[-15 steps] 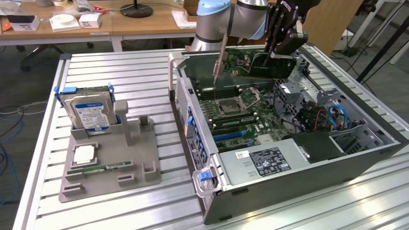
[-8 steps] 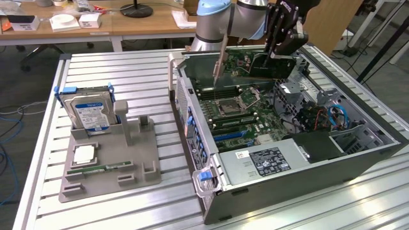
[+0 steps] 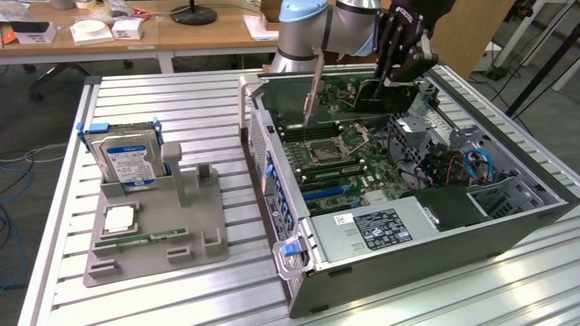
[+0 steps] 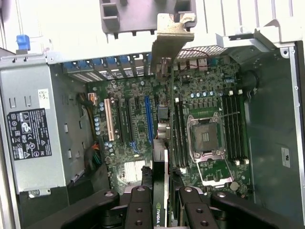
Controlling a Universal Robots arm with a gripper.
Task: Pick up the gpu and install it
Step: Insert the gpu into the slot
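Exterior view
- Black robot hand (image 3: 396, 71) is hanging above the rear part of the open dark grey computer case (image 3: 435, 234), its fingers closing on the upper edge of the thin black gpu card with a silver metal end bracket (image 3: 363, 95).
- The gpu is standing on edge, clear of the green motherboard (image 3: 335, 159) and over its rear half; its long silver bracket is pointing down toward the board.
- The case is lying on its side on the ribbed aluminium surface (image 3: 181, 102), with the grey power supply box bearing a black label (image 3: 381, 227) at its near end.
- A grey plastic parts holder (image 3: 159, 231) is sitting at the exterior view's left, well apart from the case; a thick silver hard drive with a blue-white label (image 3: 127, 156) is standing upright in it.

Wrist view
- The hand's black fingers (image 4: 140, 210) are pressing on both faces of the gpu (image 4: 162, 191), which is showing edge-on.
- The silver bracket (image 4: 170, 38) is hovering over the case's rear edge, by the slot openings.
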